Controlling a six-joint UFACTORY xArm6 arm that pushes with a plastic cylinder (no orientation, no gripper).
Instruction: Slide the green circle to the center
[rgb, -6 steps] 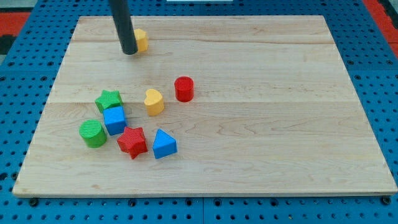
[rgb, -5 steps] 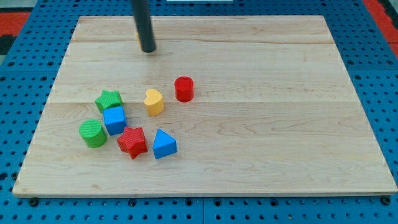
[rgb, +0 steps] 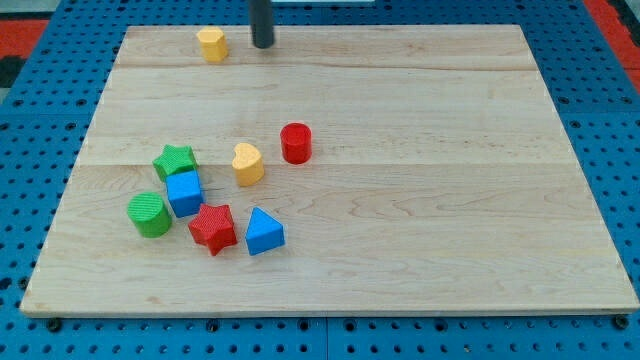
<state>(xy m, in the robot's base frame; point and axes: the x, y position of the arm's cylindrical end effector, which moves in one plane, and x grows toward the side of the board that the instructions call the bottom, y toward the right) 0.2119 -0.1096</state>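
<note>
The green circle (rgb: 149, 214) sits at the view's lower left of the wooden board (rgb: 420, 200), just left of the blue cube (rgb: 185, 192). A green star (rgb: 175, 160) is above the cube. A red star (rgb: 212, 228) and a blue triangle (rgb: 263, 232) lie to the right of the circle. A yellow heart (rgb: 247, 162) and a red cylinder (rgb: 295, 143) sit nearer the middle. My tip (rgb: 262, 45) is at the view's top edge of the board, far from the green circle, just right of a yellow block (rgb: 211, 44).
The board lies on a blue pegboard surface (rgb: 40, 120) that surrounds it on all sides. A red area shows at the view's top corners.
My tip has moved up and to the right, from over the yellow block at the top to its right side near the board's top edge. The yellow block has shifted slightly up-left.
</note>
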